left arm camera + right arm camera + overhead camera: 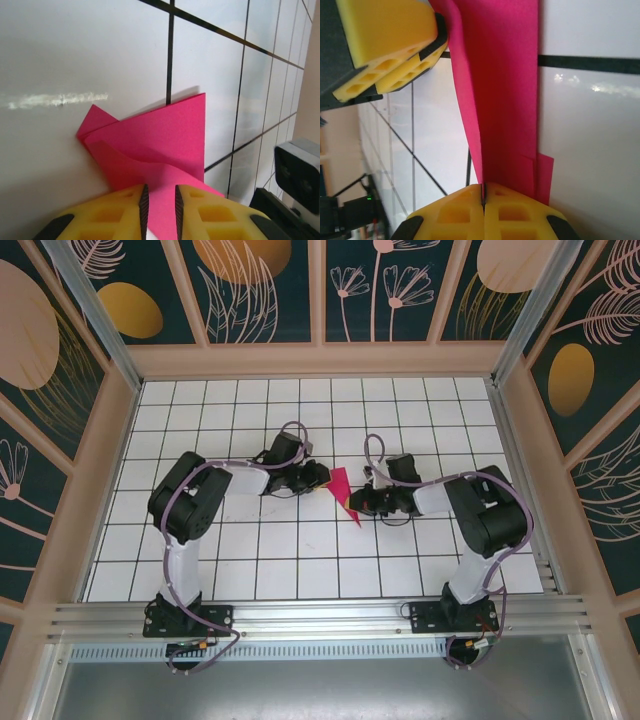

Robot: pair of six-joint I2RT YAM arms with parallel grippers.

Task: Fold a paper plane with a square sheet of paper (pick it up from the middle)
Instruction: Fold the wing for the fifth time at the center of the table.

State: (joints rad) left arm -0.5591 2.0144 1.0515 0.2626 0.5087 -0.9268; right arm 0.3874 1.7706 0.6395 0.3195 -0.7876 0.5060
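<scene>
I'm pinching the pink sheet (505,90) w/ my right gripper (483,189). Its two yellow fingers are pressing flat together, no gap btwn them, and the paper is coming straight out of the seam. My left gripper (160,192) is sitting at the sheet's other end, jaws standing a narrow slit apart w/ paper running thru the slit. Those pads aren't biting, just straddling it.

The sheet is already partly folded: overlapping layers, a pointed corner poking out to one side in the left wrist view, a soft crease across. It's spanning btwn the two grippers near the centre of the white grid table (250,560). I can't tell if its low corner is touching the tiles.

Handling, as I'm judging it: v. light, thin and floppy. It's bowing along the free span, so it's carrying no load of its own. The folded layers are probably lending some stiffness along the creases only. The surface looks smooth, so I'm expecting it to slide out of a loose pinch. If my arms are pulling apart or twisting against each other, it's likely tearing or crumpling.

Best hold, imo: on the multi-layer part by the middle crease, not on a single-layer flap or a tip, w/ light pressure.
</scene>
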